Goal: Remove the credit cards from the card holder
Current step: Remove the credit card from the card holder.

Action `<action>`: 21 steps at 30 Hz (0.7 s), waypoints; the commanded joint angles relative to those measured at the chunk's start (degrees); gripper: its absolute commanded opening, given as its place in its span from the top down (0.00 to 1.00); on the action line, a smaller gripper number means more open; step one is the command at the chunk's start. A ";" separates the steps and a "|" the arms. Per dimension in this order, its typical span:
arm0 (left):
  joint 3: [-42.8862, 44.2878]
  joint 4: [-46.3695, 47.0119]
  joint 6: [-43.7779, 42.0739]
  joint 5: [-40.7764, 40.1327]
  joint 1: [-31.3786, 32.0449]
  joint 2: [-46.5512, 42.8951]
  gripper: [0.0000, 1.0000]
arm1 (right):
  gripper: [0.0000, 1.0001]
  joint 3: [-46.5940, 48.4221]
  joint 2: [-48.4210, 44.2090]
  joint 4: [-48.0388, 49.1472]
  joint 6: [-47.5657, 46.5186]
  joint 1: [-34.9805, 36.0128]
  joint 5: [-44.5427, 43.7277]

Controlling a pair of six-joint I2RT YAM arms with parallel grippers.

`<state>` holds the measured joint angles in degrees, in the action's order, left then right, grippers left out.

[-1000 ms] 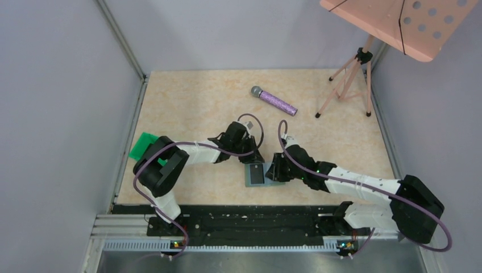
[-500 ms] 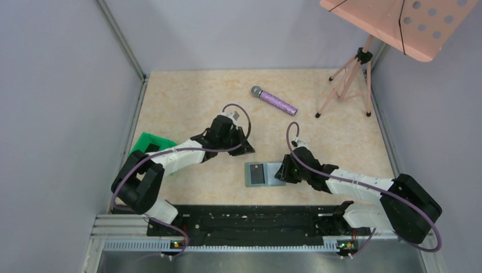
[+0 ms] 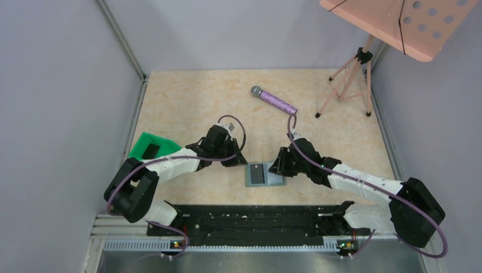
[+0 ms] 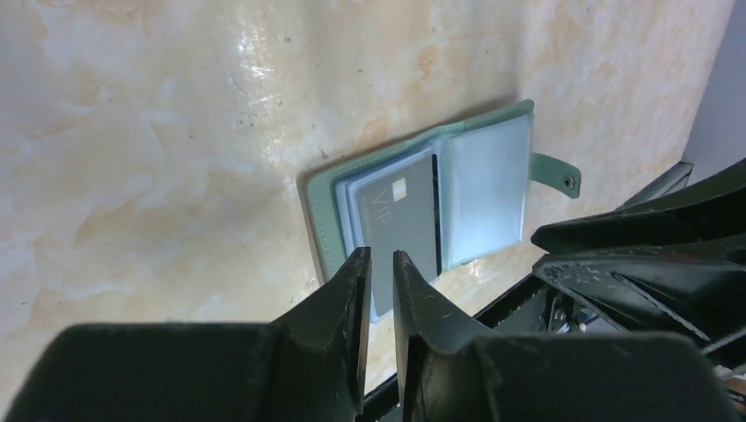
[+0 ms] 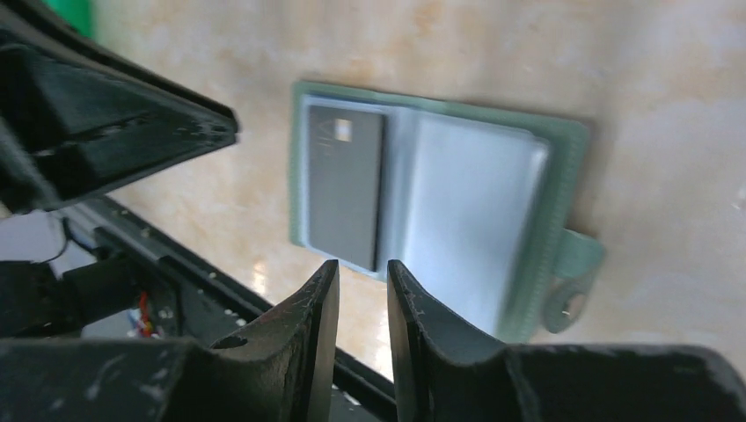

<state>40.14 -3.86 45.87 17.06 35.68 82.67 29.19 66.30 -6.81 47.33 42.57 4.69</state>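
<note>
Pale marbled table (image 3: 187,96), grey walls on both sides, arm bases at the near edge.

- Left gripper (image 4: 380,257): the jaws show only a thin slit with nothing in it. It hangs just above the card holder's (image 4: 493,189) far-left corner, not touching as far as the wrist view shows.
- Right gripper (image 5: 361,266): same narrow slit, also empty. It is poised over the far half of the holder's right panel, by the fold; I can't tell whether it touches.
- The holder lies open and flat, strap out to the right. One dark card (image 4: 405,224) sits in the holder's left panel. The right panel looks bare.
- Well left of the holder is a green sheet (image 3: 139,148) with another dark card (image 3: 150,151) lying on it.

Change: a second ago your left gripper was at the holder's far edge. It moved a little to the left and is now at the holder's left side. Your right gripper drew back off the right panel, then came in again. The left arm no longer covers the green sheet.

My reading: one card is out and one is left. Both grippers are lined up on the holder for the next pull, so watch that the holder doesn't slide.
</note>
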 commanded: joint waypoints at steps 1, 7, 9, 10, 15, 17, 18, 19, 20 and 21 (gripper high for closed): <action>-0.30 2.01 -1.72 2.04 0.19 -1.92 0.80 | 0.73 3.41 -0.76 5.35 0.32 -0.50 6.48; -2.67 6.25 0.08 4.31 0.23 -1.41 0.80 | 0.73 4.97 6.15 10.82 0.21 -0.55 8.49; -3.10 6.97 0.33 4.96 0.22 -0.75 0.80 | 0.73 5.00 8.43 12.73 0.09 -0.55 8.98; -3.32 7.20 0.37 4.94 0.18 -0.55 0.80 | 0.73 4.93 9.46 13.37 0.01 -0.49 9.05; -4.59 9.61 0.57 6.73 0.26 0.67 0.81 | 0.73 3.00 14.29 17.52 -2.45 -0.62 9.00; -4.60 10.23 0.38 7.90 0.36 1.52 0.81 | 0.73 1.22 15.99 20.93 -3.09 -0.92 9.69; -4.55 10.42 0.30 8.11 0.44 1.94 0.82 | 0.73 0.54 17.16 22.28 -3.18 -1.05 10.13; -4.62 10.40 0.29 7.92 0.46 2.26 0.82 | 0.73 0.23 17.91 22.84 -3.23 -1.16 10.39; -4.71 10.37 0.34 7.62 0.52 2.62 0.82 | 0.73 0.10 18.47 22.83 -3.40 -1.24 10.47; -4.86 10.44 0.28 7.49 0.53 2.96 0.83 | 0.73 -0.08 18.65 22.82 -3.51 -1.26 10.08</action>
<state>35.97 3.16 46.39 23.35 35.86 84.40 30.24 83.07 10.50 45.71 42.28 13.98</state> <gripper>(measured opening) 0.179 0.271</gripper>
